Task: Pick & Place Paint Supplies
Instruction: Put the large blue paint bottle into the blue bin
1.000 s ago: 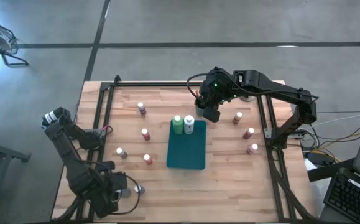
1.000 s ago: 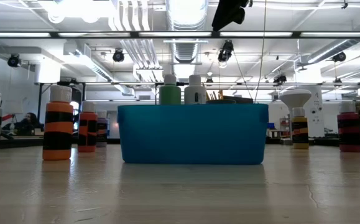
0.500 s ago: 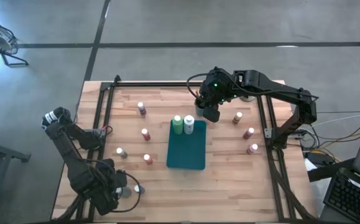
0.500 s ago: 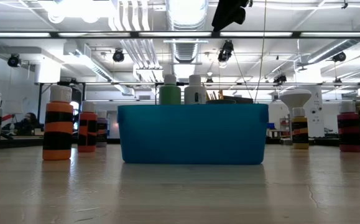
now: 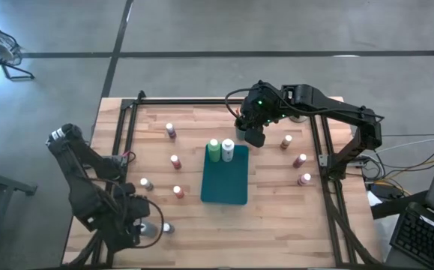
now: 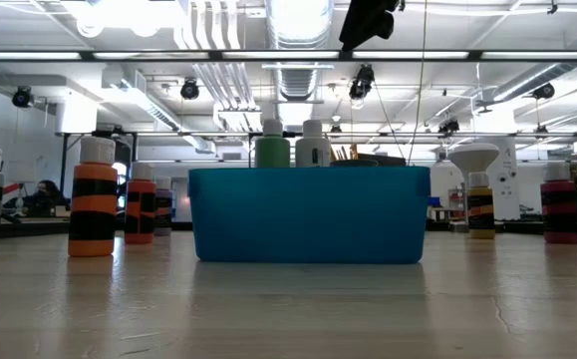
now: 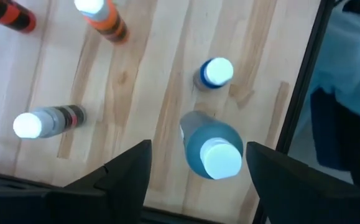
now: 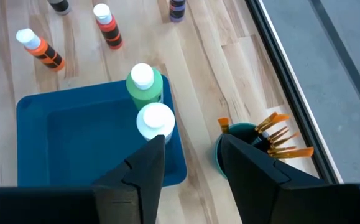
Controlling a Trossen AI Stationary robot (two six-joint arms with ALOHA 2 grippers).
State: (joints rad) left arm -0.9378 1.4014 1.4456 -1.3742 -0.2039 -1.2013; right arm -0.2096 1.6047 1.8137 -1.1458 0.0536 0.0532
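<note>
With its fingers spread and empty, the left gripper (image 7: 195, 165) hovered over a blue bottle (image 7: 212, 152) at the tabletop's (image 5: 276, 217) near-left corner, seemingly for a grasp, while the right gripper (image 8: 192, 162), fingers parted and empty, hung by the cup of brushes, beyond the two bottles standing in the teal tray (image 5: 225, 184).

No legible text, brand, number or sign appears in any view. The paint bottles (image 6: 97, 199) carry only plain coloured bands, with no readable lettering, and the teal tray (image 6: 308, 214) is unmarked. Fixtures in the room beyond the table show no readable signage.
</note>
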